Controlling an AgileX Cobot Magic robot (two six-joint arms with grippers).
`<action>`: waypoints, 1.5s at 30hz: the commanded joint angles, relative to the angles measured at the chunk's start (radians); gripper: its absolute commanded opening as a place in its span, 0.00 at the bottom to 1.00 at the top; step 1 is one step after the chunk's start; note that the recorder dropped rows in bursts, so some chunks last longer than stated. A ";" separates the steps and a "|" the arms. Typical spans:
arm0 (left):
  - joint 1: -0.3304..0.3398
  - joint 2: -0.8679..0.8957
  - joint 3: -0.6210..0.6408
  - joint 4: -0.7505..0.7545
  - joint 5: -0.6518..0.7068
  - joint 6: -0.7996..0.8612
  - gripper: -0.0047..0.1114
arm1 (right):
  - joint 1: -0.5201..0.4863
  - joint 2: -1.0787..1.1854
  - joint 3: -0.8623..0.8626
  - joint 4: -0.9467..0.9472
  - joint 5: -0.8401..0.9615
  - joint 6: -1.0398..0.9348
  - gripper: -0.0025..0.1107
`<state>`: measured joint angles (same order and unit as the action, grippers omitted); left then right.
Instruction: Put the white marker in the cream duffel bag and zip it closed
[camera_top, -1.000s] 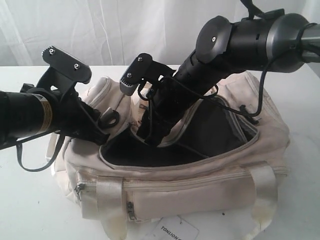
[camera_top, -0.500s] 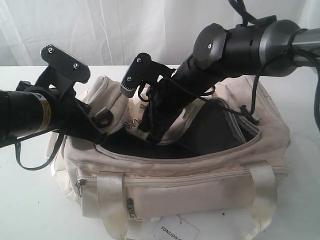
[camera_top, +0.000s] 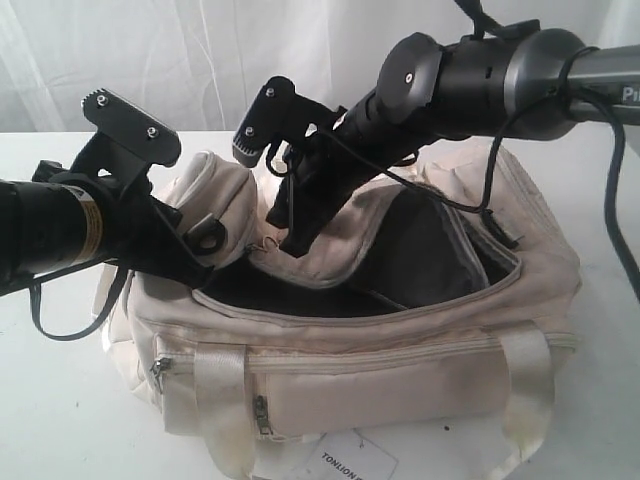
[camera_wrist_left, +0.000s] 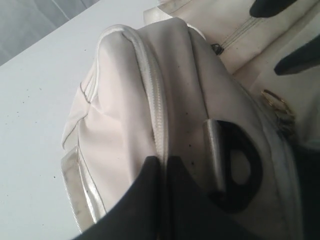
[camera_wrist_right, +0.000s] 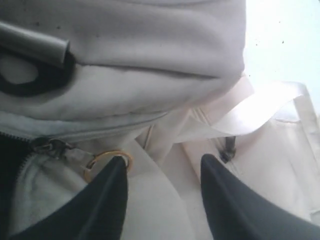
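Note:
The cream duffel bag (camera_top: 400, 380) lies in the middle with its main zipper open and a dark inside. No white marker shows in any view. My left gripper (camera_top: 200, 258) is at the bag's left end pocket (camera_wrist_left: 125, 110), its jaws shut on the pocket's raised seam (camera_wrist_left: 156, 115), as the left wrist view shows (camera_wrist_left: 162, 161). My right gripper (camera_top: 290, 238) hangs over the zipper's left end, open (camera_wrist_right: 162, 162). One of its fingertips (camera_wrist_right: 116, 165) is near the gold ring pull (camera_wrist_right: 102, 159) beside the zipper slider (camera_wrist_right: 47, 146).
A black D-ring clip (camera_wrist_left: 235, 165) sits on the end pocket next to my left fingers. Glossy webbing handles (camera_top: 218, 385) cross the bag's front. A white paper tag (camera_top: 355, 462) lies at the front edge. White table (camera_top: 50, 400) surrounds the bag.
My left gripper has closed on the end pocket's seam. The right gripper has risen out of the bag's opening towards the zipper's left end, and the bag's top flap has come up.

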<state>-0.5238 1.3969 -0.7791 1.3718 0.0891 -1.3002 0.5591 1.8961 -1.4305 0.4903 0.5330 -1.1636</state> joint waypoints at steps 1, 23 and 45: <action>0.004 0.000 -0.002 0.006 0.009 -0.004 0.04 | 0.003 -0.046 -0.014 -0.002 -0.013 -0.010 0.41; 0.004 0.000 -0.002 0.013 0.011 -0.004 0.04 | 0.024 0.038 -0.014 -0.009 0.202 0.024 0.41; 0.004 0.000 -0.002 0.018 0.009 -0.004 0.04 | 0.062 0.066 -0.014 0.086 0.104 0.001 0.04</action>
<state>-0.5238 1.3969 -0.7791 1.3797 0.0908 -1.3002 0.6201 1.9843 -1.4424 0.5684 0.6296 -1.1690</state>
